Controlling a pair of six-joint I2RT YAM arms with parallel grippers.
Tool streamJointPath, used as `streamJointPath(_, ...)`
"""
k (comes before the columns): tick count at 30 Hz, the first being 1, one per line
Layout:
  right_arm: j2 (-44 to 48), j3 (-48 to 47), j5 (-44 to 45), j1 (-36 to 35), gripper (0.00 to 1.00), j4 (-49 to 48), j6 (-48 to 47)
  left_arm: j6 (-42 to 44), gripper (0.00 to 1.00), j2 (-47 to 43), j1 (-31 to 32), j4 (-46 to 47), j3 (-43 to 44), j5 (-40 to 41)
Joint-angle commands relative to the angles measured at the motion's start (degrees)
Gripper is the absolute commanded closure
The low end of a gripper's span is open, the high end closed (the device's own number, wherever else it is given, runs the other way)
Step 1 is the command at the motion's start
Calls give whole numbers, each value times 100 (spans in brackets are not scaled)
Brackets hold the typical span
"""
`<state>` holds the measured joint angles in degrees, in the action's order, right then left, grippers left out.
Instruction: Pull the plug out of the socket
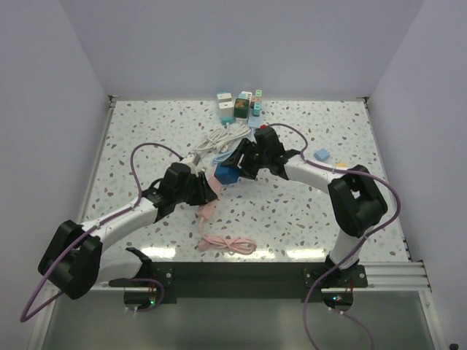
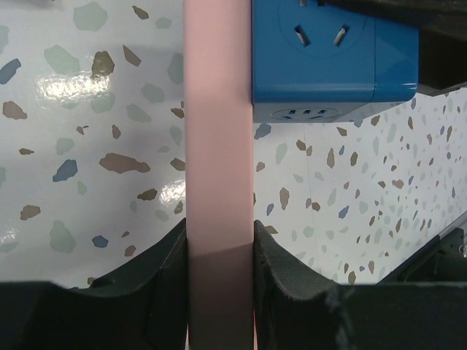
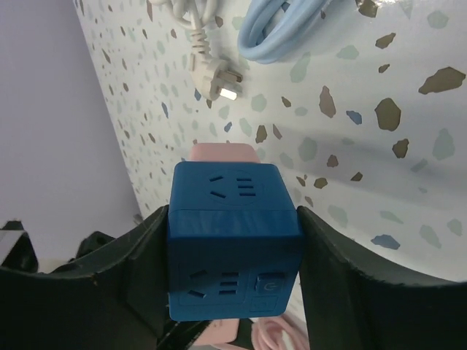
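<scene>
Nearest the bases, loose pink cable coil (image 1: 228, 244) on the speckled table (image 1: 314, 211). Further in, left gripper (image 2: 219, 251) partly closed, clenched on the pink power strip, fingers (image 2: 157, 284) pressed against both flat sides. Strip body right alongside the blue plug cube (image 3: 232, 189), touching it; cannot tell whether pins seated or out. Next, right gripper (image 3: 233, 219) roughly half open, grasping the cube, one finger tight on each side face, near table centre between the two wrists. Beyond that, white plug (image 3: 215, 80) with its cable and a light blue cable (image 3: 281, 33), both loose on the surface. Farthest, cluster of adapters (image 1: 238, 106) at the back wall; small pale blue block (image 1: 321, 154) off to the right.
</scene>
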<state>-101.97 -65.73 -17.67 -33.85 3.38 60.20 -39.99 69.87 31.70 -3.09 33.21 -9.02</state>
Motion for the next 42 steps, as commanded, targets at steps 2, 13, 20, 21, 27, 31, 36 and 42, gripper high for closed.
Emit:
streamJointPath(2, 2, -141, -149, -140, 54, -311, 203, -123, 100, -113, 134, 819, 344, -92)
streamJointPath(13, -297, -220, -606, -166, 24, -557, 158, -132, 100, -157, 143, 933, 388, -56)
streamJointPath(20, -271, -98, -554, -175, 54, -803, 307, -123, 100, -166, 143, 863, 440, -4)
streamJointPath(21, -183, -71, -466, -184, 59, -830, 325, -123, 100, -175, 143, 828, 449, 22)
streamJointPath(27, -42, -71, -570, -175, 87, -803, 317, -115, 78, -219, 134, 591, 353, 295)
streamJointPath(31, 37, -18, -851, -175, 96, -953, 404, 34, 25, -245, 143, 476, 335, 558)
streamJointPath(36, 134, -97, -1089, -175, 100, -795, 299, 518, 11, -132, 38, 652, 370, 779)
streamJointPath(42, 187, -291, -1326, -184, 100, -707, 307, 922, 15, 536, -24, 810, 695, 191)
